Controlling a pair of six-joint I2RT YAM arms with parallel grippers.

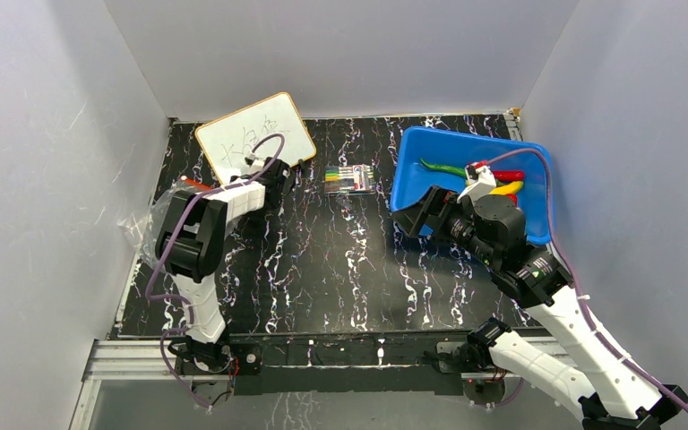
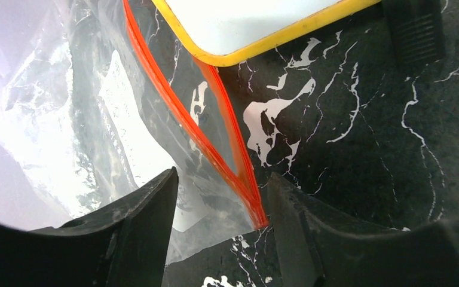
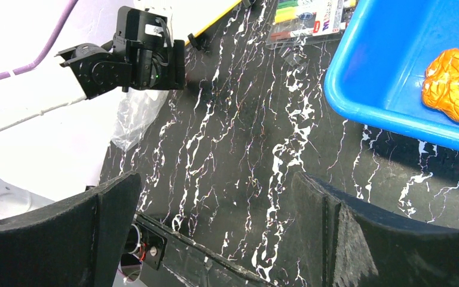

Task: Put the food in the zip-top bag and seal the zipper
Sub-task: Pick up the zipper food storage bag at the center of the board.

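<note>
surface (image 1: 322,269): a black slab with white marble veining; everything I see sits on it.
blue tub (image 1: 466,136): glossy moulded plastic, a rounded rectangle at the far right, holding the food.
whiteboard (image 1: 251,134): a flat white panel with a yellow frame and rounded corners, at the far left. One corner overlaps the bag's mouth.
zip-top bag (image 2: 95,119): clear, crinkled film lying slack at the surface's left edge by the wall.
zipper (image 2: 179,113): two thin orange-red strips that part into a V, so the mouth is unsealed.
left gripper (image 2: 221,179): I see the jaws spread, straddling the zipper's end corner.
right gripper (image 3: 215,179): the jaws are wide apart with nothing between them, over bare surface beside the tub.
marker pack (image 1: 351,179): a small clear packet, far centre.
food: green pepper (image 1: 443,168), red chili (image 1: 506,176), yellow banana (image 1: 506,189) and a knobbly orange fruit (image 3: 454,86), all in the tub.
</note>
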